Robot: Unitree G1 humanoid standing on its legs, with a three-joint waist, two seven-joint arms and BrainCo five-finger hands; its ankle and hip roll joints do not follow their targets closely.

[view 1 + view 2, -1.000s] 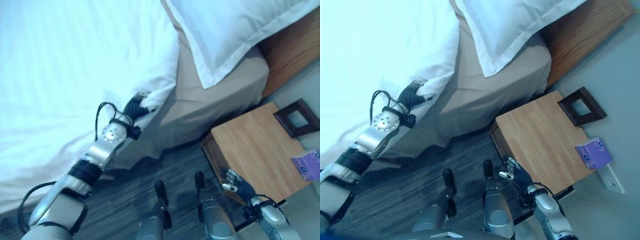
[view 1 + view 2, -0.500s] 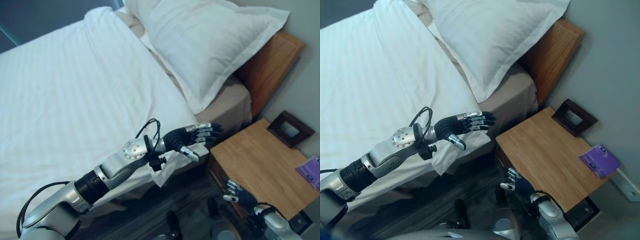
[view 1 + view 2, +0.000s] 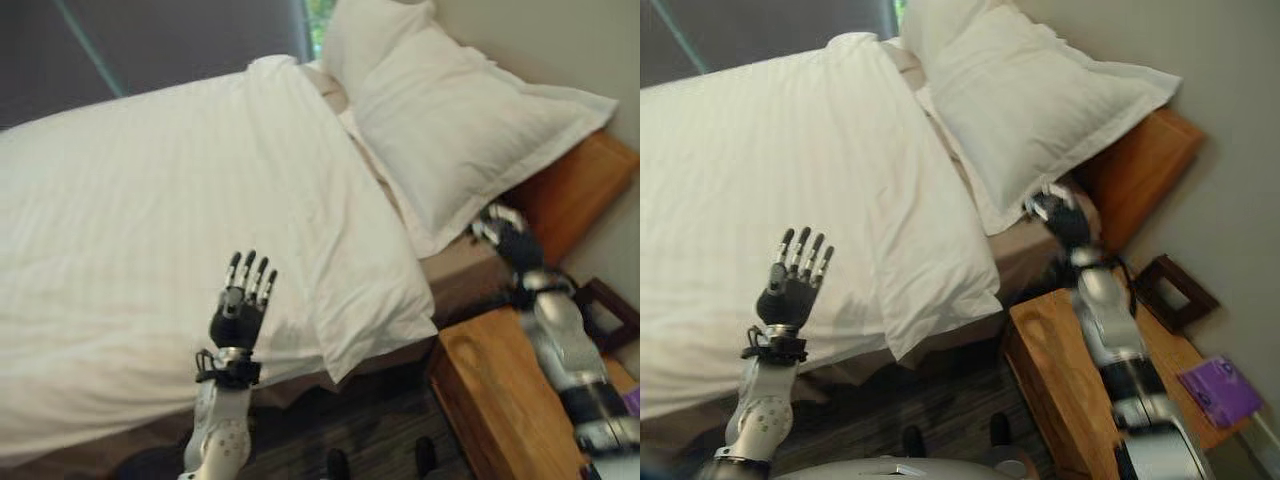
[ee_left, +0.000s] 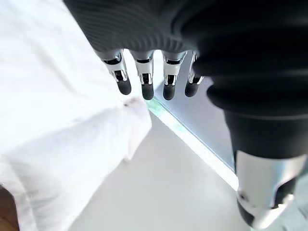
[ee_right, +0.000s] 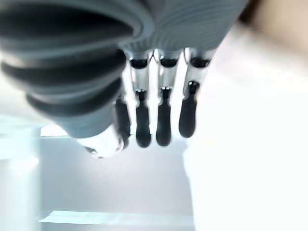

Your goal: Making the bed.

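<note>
Now: white duvet (image 3: 170,230) spread across the bed, its near corner (image 3: 375,320) folded over and hanging a little past the mattress edge above the dark floor (image 3: 330,430). Left hand (image 3: 240,305) raised in front of the duvet's near edge, fingers straight and spread, holding nothing; same straight fingers (image 4: 144,79) seen from the left wrist, with the pillow beyond them. White pillow (image 3: 460,125) at the head end, beside the duvet's top edge, partly overhanging the beige sheet (image 3: 465,270) and resting against the wooden headboard (image 3: 575,190). Right hand (image 3: 1058,215) up at the pillow's lower edge, just beyond the duvet's corner, close over the beige sheet; contact with the pillow not clear. From the right wrist, fingers (image 5: 163,115) partly curled and side by side, clasping nothing, white bedding bright past them. Wooden nightstand (image 3: 1060,380) beside the bed, below the duvet's corner, carrying a dark picture frame (image 3: 1175,290) and a purple packet (image 3: 1220,392).
</note>
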